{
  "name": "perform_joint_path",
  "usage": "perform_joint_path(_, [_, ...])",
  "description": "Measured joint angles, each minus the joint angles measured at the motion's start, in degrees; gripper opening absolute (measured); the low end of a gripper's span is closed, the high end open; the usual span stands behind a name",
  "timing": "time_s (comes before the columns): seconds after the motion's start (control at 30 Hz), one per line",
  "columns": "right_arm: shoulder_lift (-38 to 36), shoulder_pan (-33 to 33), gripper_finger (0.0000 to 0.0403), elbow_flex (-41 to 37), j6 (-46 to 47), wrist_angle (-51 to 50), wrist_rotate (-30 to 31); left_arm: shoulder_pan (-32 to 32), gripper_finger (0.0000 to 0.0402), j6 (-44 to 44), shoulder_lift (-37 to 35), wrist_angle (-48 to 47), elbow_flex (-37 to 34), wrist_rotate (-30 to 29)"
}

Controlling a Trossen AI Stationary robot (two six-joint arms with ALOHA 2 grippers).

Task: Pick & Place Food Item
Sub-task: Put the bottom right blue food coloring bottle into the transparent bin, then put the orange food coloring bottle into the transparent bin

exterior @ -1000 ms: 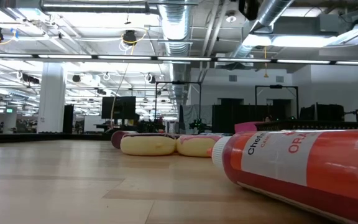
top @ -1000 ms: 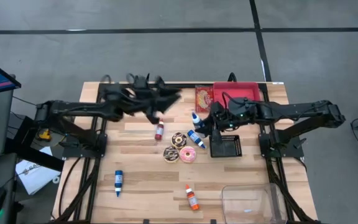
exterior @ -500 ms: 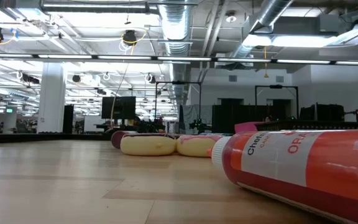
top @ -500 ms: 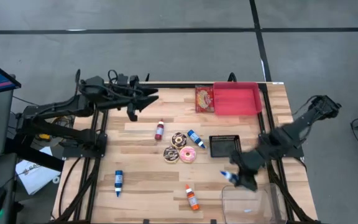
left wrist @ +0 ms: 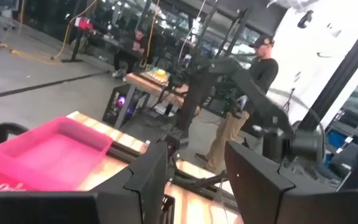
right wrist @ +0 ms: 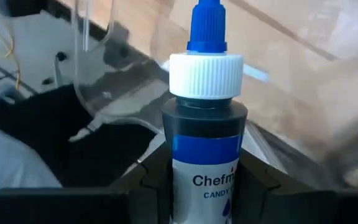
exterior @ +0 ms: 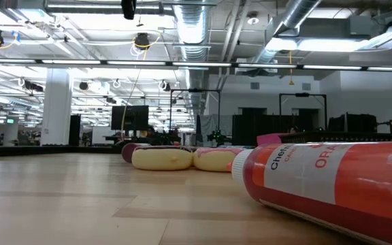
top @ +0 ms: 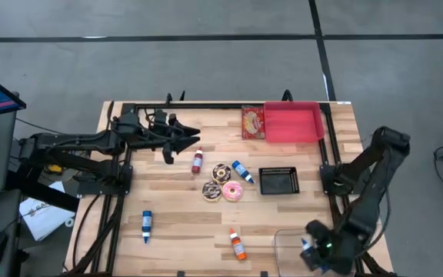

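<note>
Since a second ago the right tool has swung from the surface's middle to 5 o'clock, clamped on the blue candy-colour bottle, poised over the clear plastic bin for dropping. The bottle is smooth, white-capped. The left tool, at 11 o'clock, stands apart, empty.

Left gripper: two dark fingers apart, nothing between; pink tray on wooden table beyond; right arm farther off; person in dark top and cap standing behind; seated person at far desk.
</note>
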Motion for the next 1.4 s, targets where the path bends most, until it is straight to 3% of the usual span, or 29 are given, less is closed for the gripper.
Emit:
perform_joint_path(0.17, [7.7,-2.0,0.0111,0.0,-0.6,3.5,-0.8,0.0,0.0159,-0.3,-0.1,1.3,-0.6,1.2])
perform_joint_path(0.33, [10.9,-1.5,0.0123,0.0,-0.6,2.9,-2.4,0.0,0.0159,-1.3,-0.3,1.6,-0.6,2.5])
perform_joint_path(0.67, [11.5,-2.9,0.0151,0.0,-1.7,2.8,0.9,0.0,0.0159,-1.5,-0.5,2.1,-0.6,3.5])
perform_joint_path(0.97, [11.5,-3.8,0.0208,0.0,-3.2,4.6,0.8,0.0,0.0159,-1.4,-0.5,2.3,-0.6,3.5])
perform_joint_path(1.1, [9.5,-4.9,0.0221,0.0,-3.2,5.7,1.3,0.0,0.0159,-1.0,-0.5,2.3,-0.6,3.5])
perform_joint_path(1.4, [-1.1,-7.3,0.0219,0.0,-3.0,5.2,9.5,0.0,0.0159,0.3,-3.2,-2.3,-0.6,3.5])
